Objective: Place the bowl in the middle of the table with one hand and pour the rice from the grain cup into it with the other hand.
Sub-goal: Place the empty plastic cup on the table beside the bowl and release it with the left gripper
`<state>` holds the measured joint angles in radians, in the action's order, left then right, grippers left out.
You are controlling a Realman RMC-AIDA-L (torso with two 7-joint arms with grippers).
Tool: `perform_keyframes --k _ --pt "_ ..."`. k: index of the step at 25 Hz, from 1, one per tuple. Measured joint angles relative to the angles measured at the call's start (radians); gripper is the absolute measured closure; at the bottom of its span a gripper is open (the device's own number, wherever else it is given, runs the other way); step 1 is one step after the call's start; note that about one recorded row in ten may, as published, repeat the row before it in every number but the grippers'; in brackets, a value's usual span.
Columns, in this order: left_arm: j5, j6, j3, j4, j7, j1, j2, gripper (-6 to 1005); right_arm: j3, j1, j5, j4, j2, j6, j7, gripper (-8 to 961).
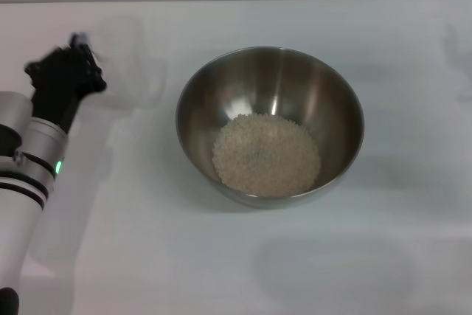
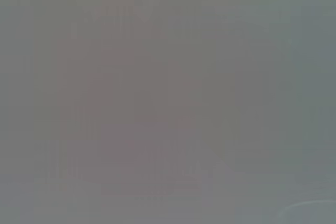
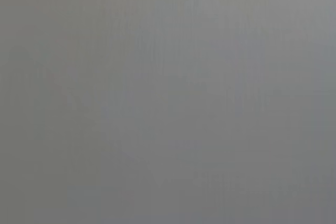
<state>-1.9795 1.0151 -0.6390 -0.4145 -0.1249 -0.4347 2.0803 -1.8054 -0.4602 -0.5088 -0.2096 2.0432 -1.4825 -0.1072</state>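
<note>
The steel bowl (image 1: 269,125) stands in the middle of the white table (image 1: 221,271). A round heap of pale rice (image 1: 266,154) lies on its bottom. The clear grain cup (image 1: 131,57) shows faintly at the far left, upright, and looks empty. My left gripper (image 1: 82,55), black on a silver-and-white arm with a green ring light, is right beside the cup on its left. I cannot tell if it touches the cup. The right gripper is out of view. Both wrist views show only a plain grey blur.
The table's far edge (image 1: 236,1) meets a grey wall at the back. My left arm (image 1: 29,175) lies along the left side of the table. Only bare white tabletop shows to the right of the bowl and in front of it.
</note>
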Motion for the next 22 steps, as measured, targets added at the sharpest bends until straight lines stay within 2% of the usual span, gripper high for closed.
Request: perform_keyframes --k 7,18,22 --pt "-0.005 -0.105 0.007 0.001 0.001 -0.001 0.000 971 0.000 -0.004 0.000 -0.002 0.000 0.000 -0.001 429" --pt "-0.008 -0.167 0.007 0.011 0.005 -0.013 0.000 971 0.000 -0.005 0.000 -0.001 -0.001 -0.004 -0.001 429" --pt "-0.009 -0.175 0.005 0.012 0.058 -0.011 -0.005 888 0.000 -0.004 0.000 0.000 -0.001 -0.005 -0.002 429"
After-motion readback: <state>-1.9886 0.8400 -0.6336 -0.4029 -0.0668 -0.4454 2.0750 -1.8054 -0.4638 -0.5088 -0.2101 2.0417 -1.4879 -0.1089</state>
